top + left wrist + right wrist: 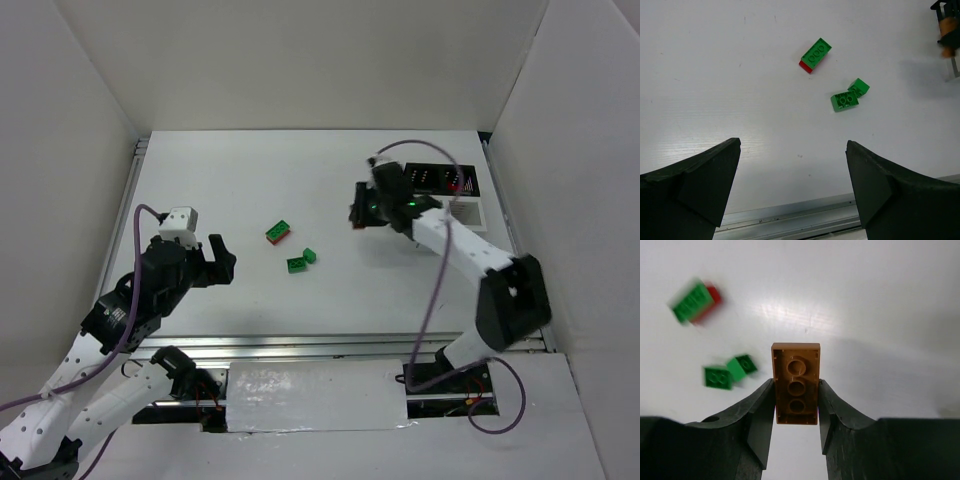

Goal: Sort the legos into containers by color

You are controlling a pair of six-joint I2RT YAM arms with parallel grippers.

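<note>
Your right gripper (796, 412) is clenched on the orange-brown brick (796, 385), apparently raised off the table (200, 180), just left of the black bin (432, 180) and white bin (472, 212) at the far right. Not yet sorted, mid-table: a green-on-red stack (279, 232) and two touching green bricks (301, 261). Small pieces show in the black bin, too small to identify. Your left gripper (792, 185) hangs wide open, holding nothing, near left.

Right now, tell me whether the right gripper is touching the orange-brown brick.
Touching. In the right wrist view the right gripper clamps the orange-brown brick: its fingers press against both long sides, with no gap showing.
</note>
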